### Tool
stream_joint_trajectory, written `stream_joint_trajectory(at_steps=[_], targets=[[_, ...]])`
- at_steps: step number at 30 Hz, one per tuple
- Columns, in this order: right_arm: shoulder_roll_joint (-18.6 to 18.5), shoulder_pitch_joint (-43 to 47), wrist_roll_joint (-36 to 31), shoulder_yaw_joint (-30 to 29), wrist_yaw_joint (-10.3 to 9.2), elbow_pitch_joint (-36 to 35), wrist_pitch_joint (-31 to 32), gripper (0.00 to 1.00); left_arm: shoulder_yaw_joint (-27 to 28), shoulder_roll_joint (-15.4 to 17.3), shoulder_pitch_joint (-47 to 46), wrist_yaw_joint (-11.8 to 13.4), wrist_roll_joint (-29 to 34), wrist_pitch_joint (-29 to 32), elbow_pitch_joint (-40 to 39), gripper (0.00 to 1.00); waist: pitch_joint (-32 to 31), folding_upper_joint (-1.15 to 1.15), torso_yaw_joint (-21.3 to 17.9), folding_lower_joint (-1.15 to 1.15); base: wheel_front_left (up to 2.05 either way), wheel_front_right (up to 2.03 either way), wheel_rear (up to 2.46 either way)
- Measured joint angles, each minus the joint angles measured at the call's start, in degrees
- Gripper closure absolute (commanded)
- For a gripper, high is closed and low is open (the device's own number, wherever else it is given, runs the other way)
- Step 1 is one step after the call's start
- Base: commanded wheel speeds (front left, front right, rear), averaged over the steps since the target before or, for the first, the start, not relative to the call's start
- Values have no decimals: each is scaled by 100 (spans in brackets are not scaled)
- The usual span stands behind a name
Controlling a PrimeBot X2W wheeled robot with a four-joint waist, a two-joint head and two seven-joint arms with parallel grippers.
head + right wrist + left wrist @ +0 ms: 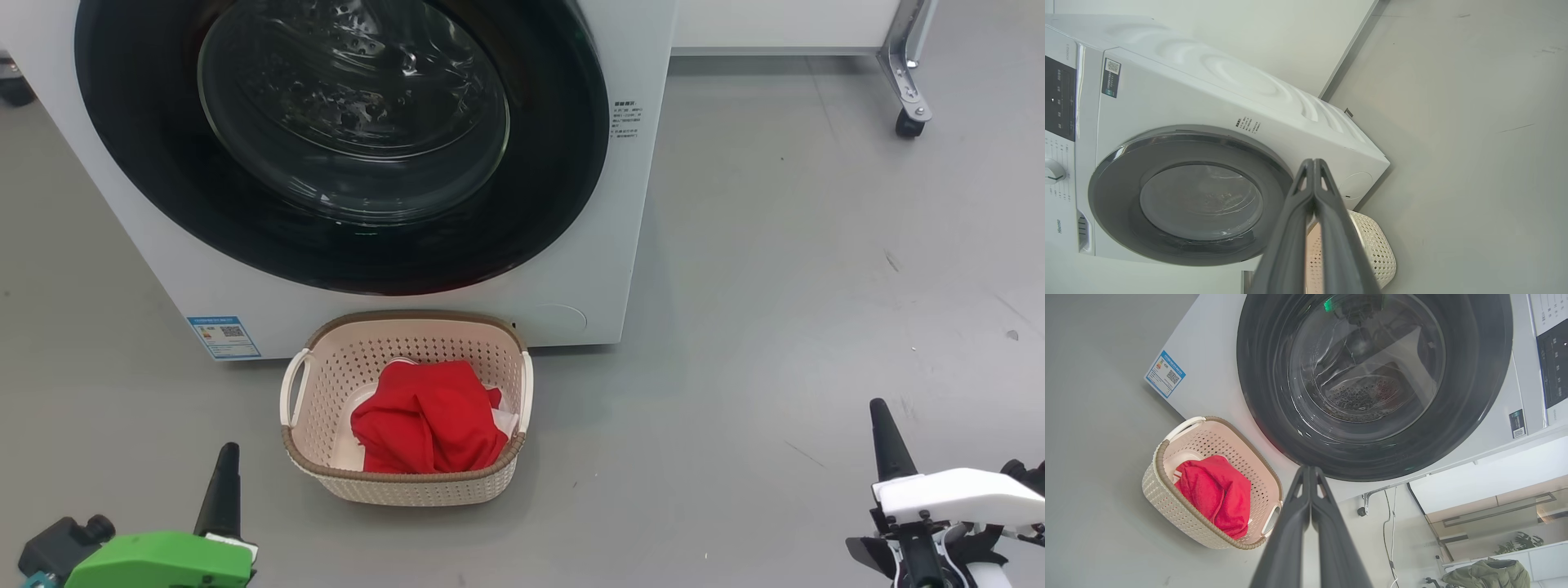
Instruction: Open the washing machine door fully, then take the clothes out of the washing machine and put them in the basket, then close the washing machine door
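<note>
Head view, glossy door [343, 131], red clothes [429, 420] in perforated basket [400, 490], left tool [229, 454], right tool [880, 410] each pressed closed.

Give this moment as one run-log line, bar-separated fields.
door closed | clothes in basket | left gripper shut, empty | right gripper shut, empty

I count one washing machine [604, 204], and it has one round door [343, 261], one blue label [224, 337] and one small block of printed text [627, 120] on its front. There is one basket [404, 490] with two side handles [294, 388], and it holds one red bundle of clothes [429, 420] and some white pieces [506, 423] whose number I cannot tell. Of jaws I have two sets, and I count also two caster wheels [909, 122].
</note>
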Motion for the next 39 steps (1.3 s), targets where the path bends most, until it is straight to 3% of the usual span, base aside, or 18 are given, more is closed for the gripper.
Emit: stream_joint_trajectory(at_steps=[33, 39], targets=[[-94, -408, 2164, -392, 250, 377, 413, 100, 378, 64, -397, -325, -2180, 421, 464, 100, -88, 0, 1, 0, 0, 0, 0], [-107, -446, 2321, -422, 259, 414, 461, 100, 408, 69, -447, -349, -2388, 434, 525, 100, -93, 0, 1, 0, 0, 0, 0]])
